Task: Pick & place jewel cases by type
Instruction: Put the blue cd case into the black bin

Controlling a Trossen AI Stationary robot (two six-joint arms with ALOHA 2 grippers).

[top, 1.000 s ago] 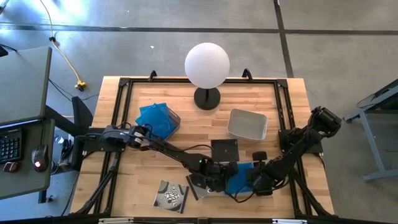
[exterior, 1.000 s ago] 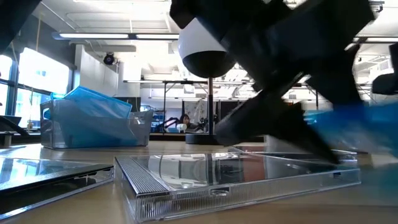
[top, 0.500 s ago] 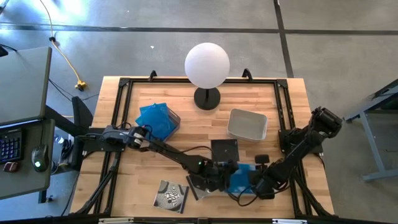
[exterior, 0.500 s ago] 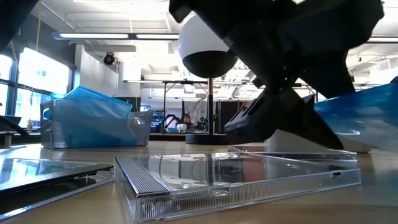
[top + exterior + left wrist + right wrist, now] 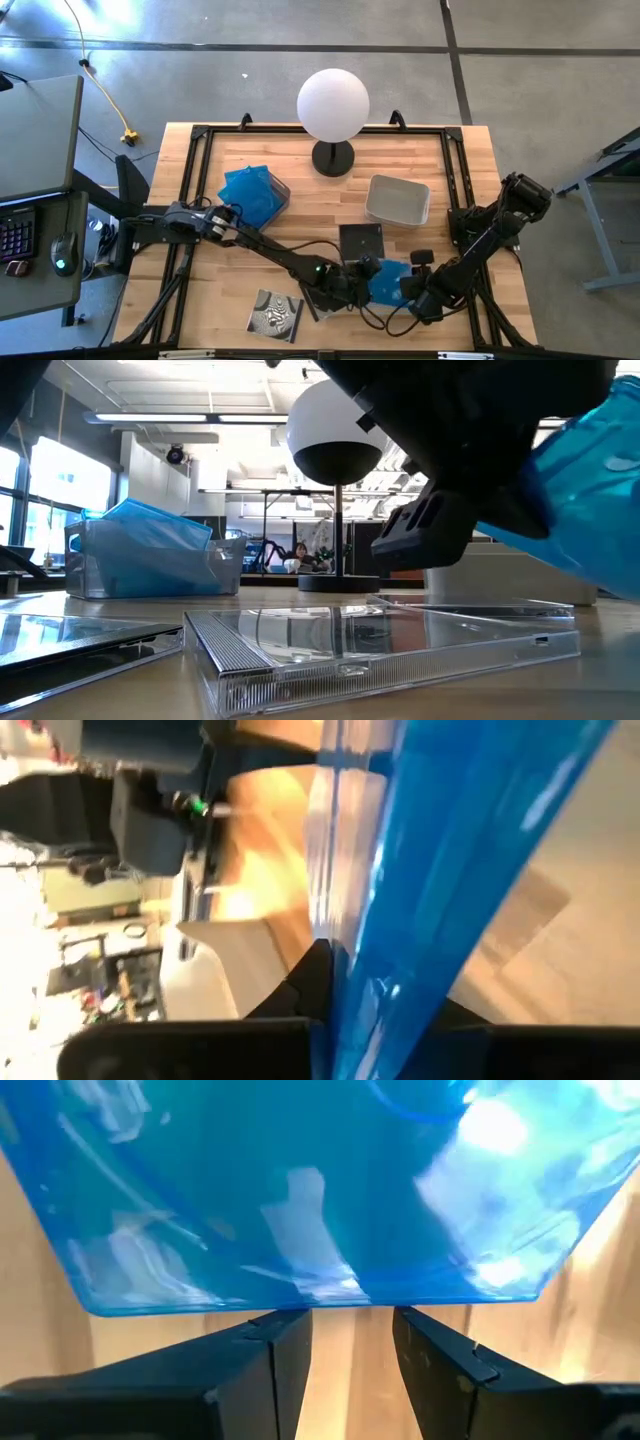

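A bright blue jewel case (image 5: 392, 280) hangs tilted above the table's near right part. My left gripper (image 5: 368, 280) is shut on its left side. My right gripper (image 5: 350, 1325) stands open at the case's right edge (image 5: 330, 1295). A dark jewel case (image 5: 360, 240) lies flat just beyond them. A clear-lidded case (image 5: 380, 635) lies flat under my left arm. A black-and-white swirl case (image 5: 275, 312) lies near the front edge. More blue cases (image 5: 250, 188) rest in the left grey tub (image 5: 150, 565). My left gripper pinches the blue case's edge (image 5: 375, 970) between its two fingers, coming roughly level from the table's left. The case is seen edge-on between the fingers. It is lifted clear of the table and tilted, its left side higher. Whether my right gripper touches the case's edge, I cannot tell.
An empty grey tub (image 5: 398, 200) stands at the back right. A lamp with a white globe (image 5: 333, 105) stands at the far middle. Black rails (image 5: 190, 180) frame the tabletop. Bare wood (image 5: 220, 290) shows at the near left.
My left gripper has shut on the blue case and taken hold of it. The case lay nearly level and low, and it has risen and tipped up on its left side. My right gripper has drawn back a little toward the table's near right corner.
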